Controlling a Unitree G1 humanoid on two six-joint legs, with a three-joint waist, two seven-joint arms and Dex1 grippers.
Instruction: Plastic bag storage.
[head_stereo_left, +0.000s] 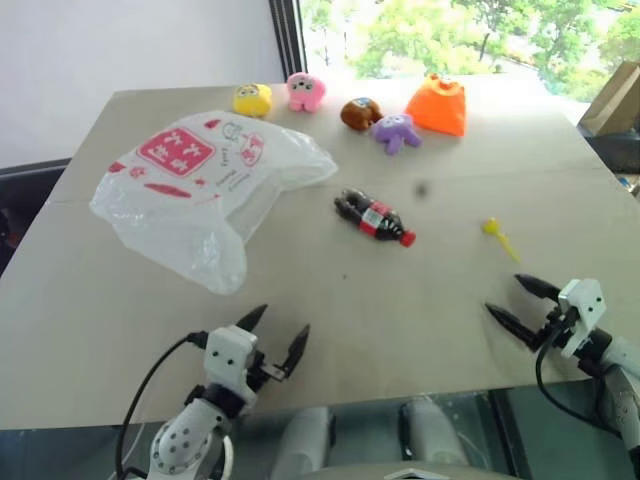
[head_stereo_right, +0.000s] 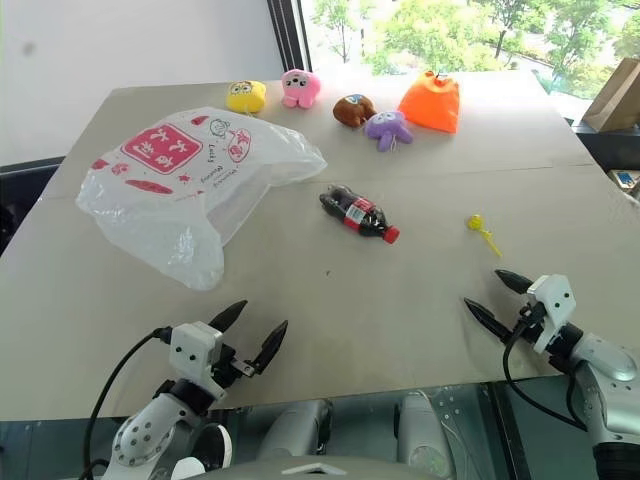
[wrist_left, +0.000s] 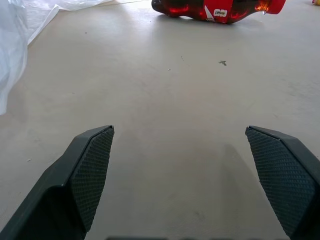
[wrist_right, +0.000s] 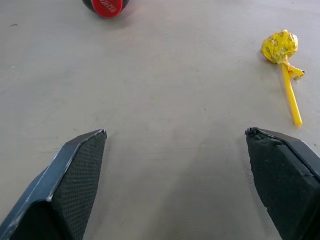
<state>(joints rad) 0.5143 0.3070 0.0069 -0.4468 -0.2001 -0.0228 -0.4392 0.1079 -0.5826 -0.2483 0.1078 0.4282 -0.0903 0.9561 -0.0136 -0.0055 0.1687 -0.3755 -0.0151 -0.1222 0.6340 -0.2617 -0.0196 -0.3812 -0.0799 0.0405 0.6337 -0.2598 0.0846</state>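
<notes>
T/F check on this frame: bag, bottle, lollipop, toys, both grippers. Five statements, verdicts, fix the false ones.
1. The plastic bag lies on the table, held by no gripper. True.
2. The cola bottle stands upright. False: it lies on its side.
3. The left gripper is shut. False: it is open and empty, as is the right gripper.
4. The yellow lollipop lies nearer the right gripper than the left. True.
5. The plush toys sit inside the bag. False: the row, from the yellow toy to the orange one, sits along the table's far edge.
</notes>
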